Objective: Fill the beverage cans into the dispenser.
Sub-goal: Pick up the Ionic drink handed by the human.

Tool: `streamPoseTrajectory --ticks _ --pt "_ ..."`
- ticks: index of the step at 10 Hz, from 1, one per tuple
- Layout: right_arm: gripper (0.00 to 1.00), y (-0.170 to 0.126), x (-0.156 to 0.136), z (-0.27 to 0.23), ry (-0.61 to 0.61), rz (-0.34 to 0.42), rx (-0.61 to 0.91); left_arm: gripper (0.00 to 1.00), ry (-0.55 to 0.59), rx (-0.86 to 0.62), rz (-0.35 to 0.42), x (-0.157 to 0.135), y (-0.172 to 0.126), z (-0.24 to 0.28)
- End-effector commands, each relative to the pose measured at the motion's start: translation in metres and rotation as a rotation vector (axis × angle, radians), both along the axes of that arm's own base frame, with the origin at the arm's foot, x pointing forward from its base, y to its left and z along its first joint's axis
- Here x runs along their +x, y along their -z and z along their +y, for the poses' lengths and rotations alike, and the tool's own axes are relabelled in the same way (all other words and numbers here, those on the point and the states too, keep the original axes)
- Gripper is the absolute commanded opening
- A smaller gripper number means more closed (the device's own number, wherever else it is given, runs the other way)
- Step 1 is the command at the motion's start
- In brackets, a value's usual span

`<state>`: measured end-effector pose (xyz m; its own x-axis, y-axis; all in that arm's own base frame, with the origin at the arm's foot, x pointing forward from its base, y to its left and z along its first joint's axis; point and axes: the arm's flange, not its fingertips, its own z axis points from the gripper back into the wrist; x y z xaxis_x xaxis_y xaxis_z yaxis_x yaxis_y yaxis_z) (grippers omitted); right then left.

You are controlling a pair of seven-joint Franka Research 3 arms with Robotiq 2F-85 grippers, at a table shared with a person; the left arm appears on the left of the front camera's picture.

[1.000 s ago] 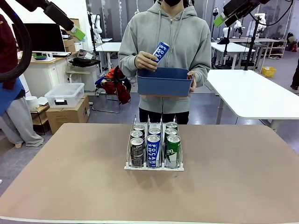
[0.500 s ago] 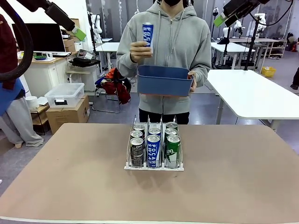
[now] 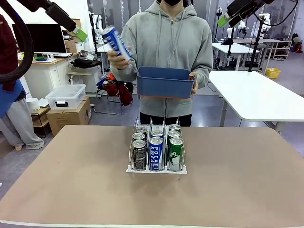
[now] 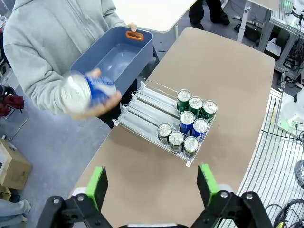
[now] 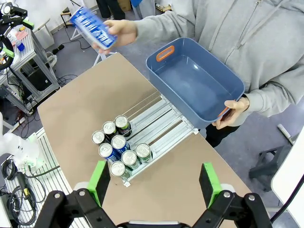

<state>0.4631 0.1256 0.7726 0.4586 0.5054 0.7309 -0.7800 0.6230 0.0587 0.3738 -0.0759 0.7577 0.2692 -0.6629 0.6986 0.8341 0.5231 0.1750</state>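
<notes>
On the table (image 3: 71, 180), the dispenser (image 3: 131, 142) sits mid-width toward the far edge, with eight cans (image 3: 156, 153) packed at its near end. Beyond, a person's hand (image 3: 115, 59) wraps a blue can (image 3: 116, 42) beside a blue bin (image 3: 164, 85). The left gripper (image 4: 152, 176) and right gripper (image 5: 154, 183) hang spread and empty. The can is likely heavy, rigid and slick: grip mid-body.

Upright black, blue and green cans (image 3: 156, 153) are lined up in the clear dispenser (image 3: 142, 171) at centre frame; one blue can (image 3: 115, 42) is held tilted at upper left.
</notes>
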Motion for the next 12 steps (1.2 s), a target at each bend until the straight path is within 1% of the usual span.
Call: streamPoseTrajectory --ticks 1,12 --pt "1.00 0.0025 -0.0019 -0.0004 -0.004 0.002 0.009 1.00 0.005 0.000 0.004 0.0000 -0.0013 0.0003" --pt "1.00 0.0025 -0.0019 -0.0004 -0.004 0.002 0.009 1.00 0.005 0.000 0.004 0.0000 -0.0013 0.0003"
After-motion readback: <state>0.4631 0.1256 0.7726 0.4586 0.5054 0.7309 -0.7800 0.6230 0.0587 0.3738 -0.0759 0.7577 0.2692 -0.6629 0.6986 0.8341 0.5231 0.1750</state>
